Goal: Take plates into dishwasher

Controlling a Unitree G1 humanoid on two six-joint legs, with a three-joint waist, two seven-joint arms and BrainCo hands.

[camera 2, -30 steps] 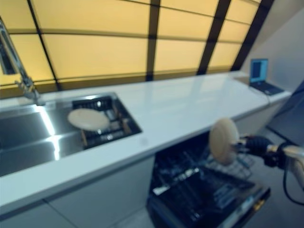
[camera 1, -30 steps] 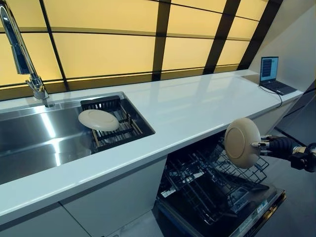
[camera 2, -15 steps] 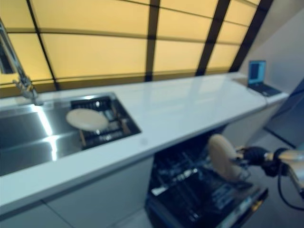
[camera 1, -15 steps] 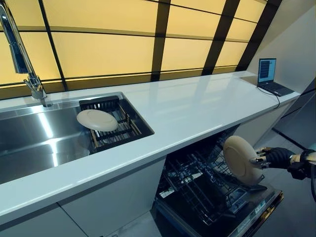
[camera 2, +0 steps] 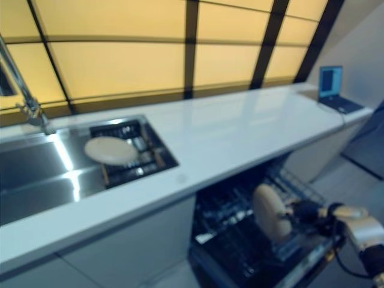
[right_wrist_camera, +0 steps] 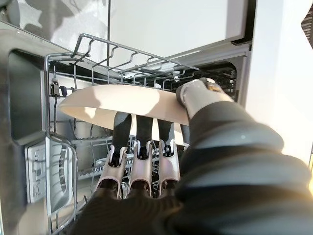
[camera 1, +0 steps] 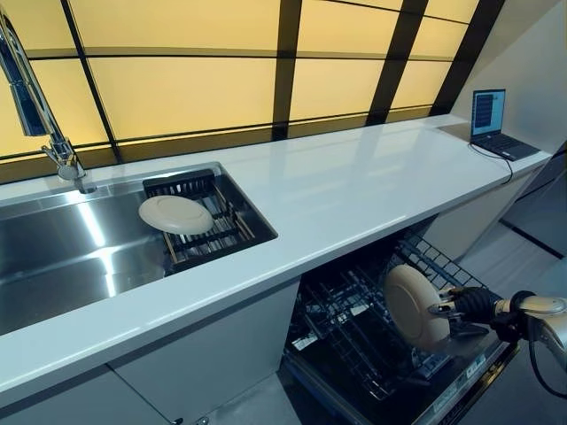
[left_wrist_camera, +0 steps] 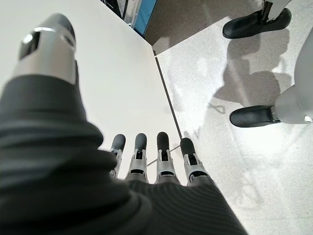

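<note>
My right hand [camera 1: 467, 306] is shut on a cream plate [camera 1: 414, 306], held on edge low over the pulled-out lower rack [camera 1: 353, 347] of the open dishwasher. In the right wrist view the thumb [right_wrist_camera: 196, 93] lies on top of the plate [right_wrist_camera: 122, 103] and the fingers [right_wrist_camera: 142, 147] curl under it, with the wire rack [right_wrist_camera: 98, 49] just past it. A second cream plate [camera 1: 175, 214] lies on the black drying rack [camera 1: 208, 232] in the sink. My left hand [left_wrist_camera: 151, 156] hangs open over the floor, away from the work.
The white counter [camera 1: 354, 190] overhangs the dishwasher. The steel sink [camera 1: 53, 257] and faucet [camera 1: 40, 106] are at the left. A laptop [camera 1: 493, 119] sits at the counter's far right end. The dishwasher door [camera 1: 469, 385] lies open. My own feet [left_wrist_camera: 254, 116] stand near my left hand.
My right hand has lowered the plate from beside the counter edge down into the dishwasher's lower rack and a little to the left. The plate in the sink has not moved.
</note>
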